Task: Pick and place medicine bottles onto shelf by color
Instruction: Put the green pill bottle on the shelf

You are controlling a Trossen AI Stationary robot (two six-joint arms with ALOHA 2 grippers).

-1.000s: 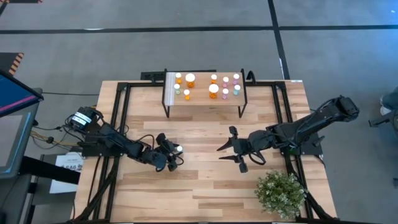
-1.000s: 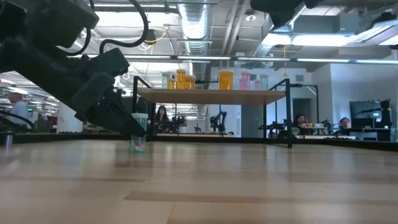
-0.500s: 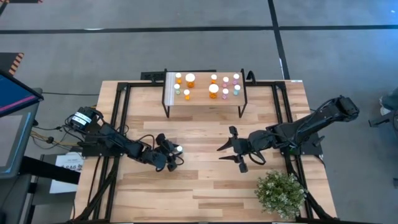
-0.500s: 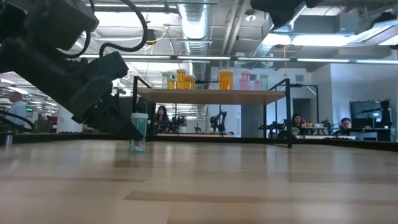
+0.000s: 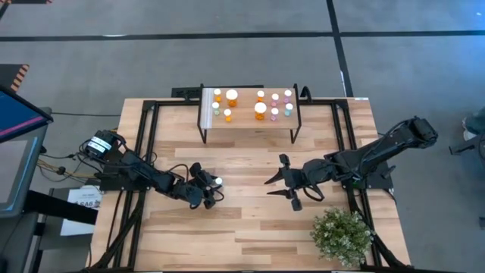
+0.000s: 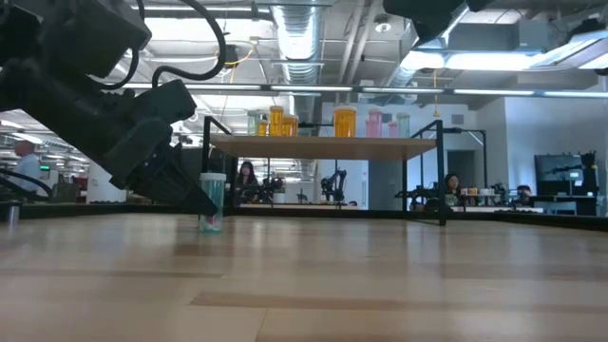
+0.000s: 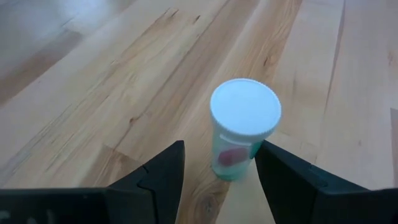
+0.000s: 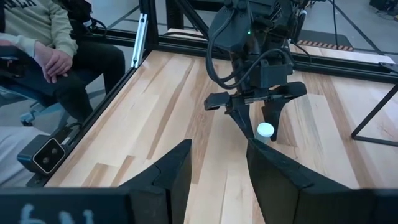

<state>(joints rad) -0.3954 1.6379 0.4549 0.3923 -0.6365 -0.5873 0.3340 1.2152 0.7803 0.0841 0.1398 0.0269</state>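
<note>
A small teal bottle with a white cap [image 7: 242, 118] stands upright on its base on the wooden table, left of centre [image 5: 217, 182]. My left gripper [image 5: 212, 189] is open and low at the table, with one finger on each side of the bottle [image 6: 212, 201]. My right gripper [image 5: 267, 187] is open and empty at the table's middle, pointing toward the bottle [image 8: 266, 130]. The shelf [image 5: 250, 121] stands at the table's far edge. Several orange, pink and green bottles [image 5: 260, 108] stand on its plank top [image 6: 323, 147]. My left gripper comes at the bottle slanting down from the table's left, with the bottle's body [image 7: 231, 158] between its open fingers. One finger [image 7: 280, 177] stands right beside the body; I cannot tell whether it touches. The bottle stands upright on the table.
A bushy green plant [image 5: 342, 235] stands at the table's near right corner. Black frame rails [image 5: 148, 136] run along the table's left and right sides. A seated person [image 8: 50, 50] is beyond the table's edge. Bare wood lies between the bottle and the shelf.
In the low view my left gripper has hardly moved. The bottle stays upright in the same place.
</note>
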